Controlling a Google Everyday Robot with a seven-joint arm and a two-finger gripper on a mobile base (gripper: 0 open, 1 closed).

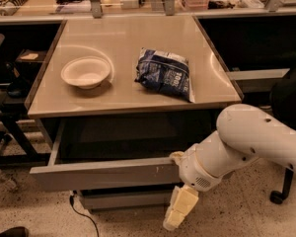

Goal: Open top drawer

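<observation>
Step in hand: the pull-out of the top drawer (103,174). It is sitting well out from under the surface (118,38), its grey front panel standing forward of the cabinet and the dark interior showing open behind it. Judgement: the opening stroke is nearly or fully done.

The end effector (180,211) is hanging at the right end of that front panel, pointing down toward the floor, below the panel's lower edge and in front of the lower drawer front (123,199). It is fully open and is not gripping anything; nothing is visibly held. A pale part of the wrist is sitting against the panel's top edge, though contact is not certain. The white arm (251,137) is reaching in from the right.

On the surface, a white bowl (86,73) and a blue bag (164,74) are lying well apart, neither overhanging the drawer.

Next move, as I am judging it: checking that the travel is sufficient, then drawing the end effector clear of the panel without nudging it shut.
</observation>
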